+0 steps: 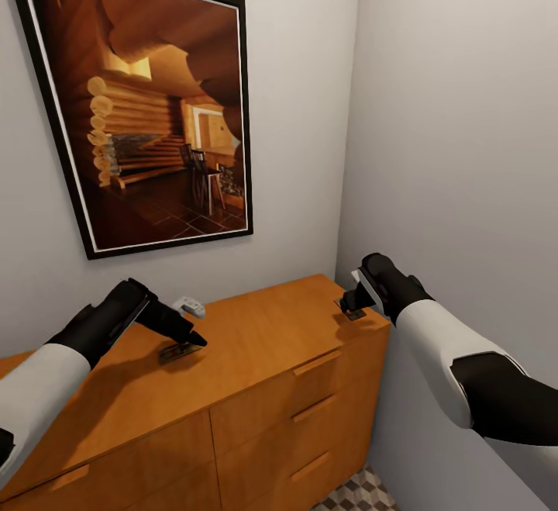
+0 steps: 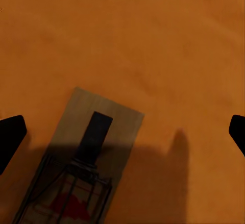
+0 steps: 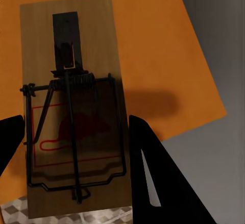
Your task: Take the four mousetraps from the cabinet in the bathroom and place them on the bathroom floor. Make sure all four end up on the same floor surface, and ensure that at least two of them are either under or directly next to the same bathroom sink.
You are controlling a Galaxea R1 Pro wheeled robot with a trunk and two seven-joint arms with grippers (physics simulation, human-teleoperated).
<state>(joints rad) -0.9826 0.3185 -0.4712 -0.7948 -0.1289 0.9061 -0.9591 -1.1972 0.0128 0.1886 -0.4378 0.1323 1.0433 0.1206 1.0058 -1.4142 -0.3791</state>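
Bathroom corner, cabinet (image 1: 256,340) top: two mousetraps under the grippers.
Right gripper (image 3: 76,132) clenched on mousetrap (image 3: 74,106) at far right corner; left gripper (image 2: 122,132) released over left mousetrap (image 2: 81,163); best centred on board before closing.

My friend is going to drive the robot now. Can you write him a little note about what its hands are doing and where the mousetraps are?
Left gripper: open, fingers wide apart, hovering over a mousetrap that lies flat on the cabinet top. Not gripped yet.
Right gripper: at the cabinet's right end near the wall, fingers either side of a second mousetrap, apparently gripping it; this trap reaches past the cabinet's edge.
Done: no trap can be seen on the tiled floor.
Left: grab both traps, set them on the floor by a sink, then find the other two. The small white object over the cabinet is part of the left gripper.
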